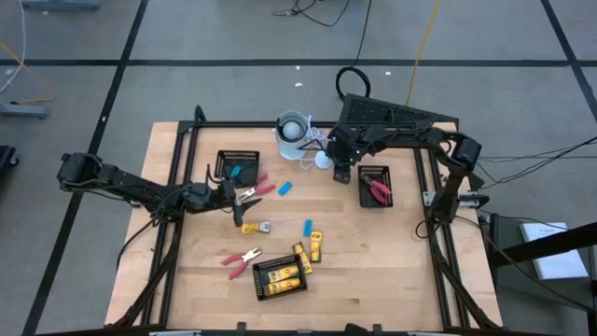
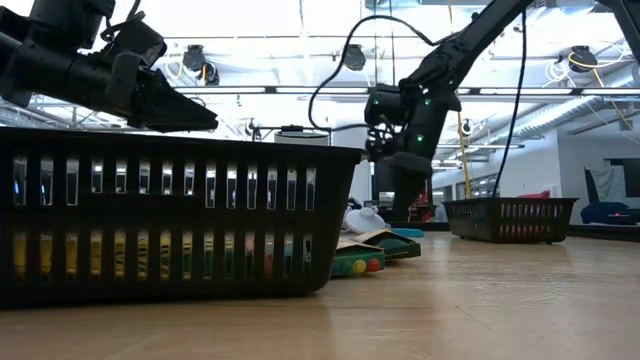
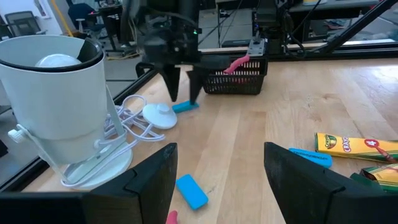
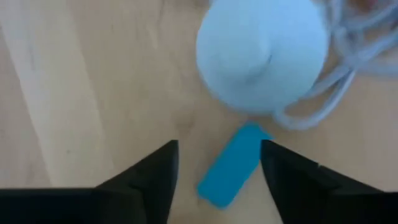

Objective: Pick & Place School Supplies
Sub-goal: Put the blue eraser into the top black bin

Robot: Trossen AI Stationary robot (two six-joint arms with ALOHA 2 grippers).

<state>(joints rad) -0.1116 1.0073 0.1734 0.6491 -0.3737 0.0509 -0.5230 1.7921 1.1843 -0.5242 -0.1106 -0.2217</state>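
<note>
My right gripper [image 4: 219, 149] is open over the table's far middle. Its fingers stand on either side of a light-blue stick [image 4: 233, 165] that lies flat beside the white corded disc [image 4: 264, 56]; the left wrist view shows the same stick [image 3: 185, 106] below those fingers. My left gripper [image 3: 221, 149] is open and low over the table's left part, next to red-handled pliers [image 1: 252, 193]. Another blue stick [image 3: 191, 191] lies ahead of it. Yellow-and-black boxes [image 1: 317, 245] and more pliers [image 1: 241, 260] lie loose on the wood.
A white cup [image 3: 56, 93] stands at the far edge by the disc. Three black mesh trays sit on the table: far left [image 1: 224, 159], right [image 1: 362, 173] with red pliers inside, and near middle [image 1: 264, 289] with yellow boxes. A black frame [image 1: 177, 163] borders the table.
</note>
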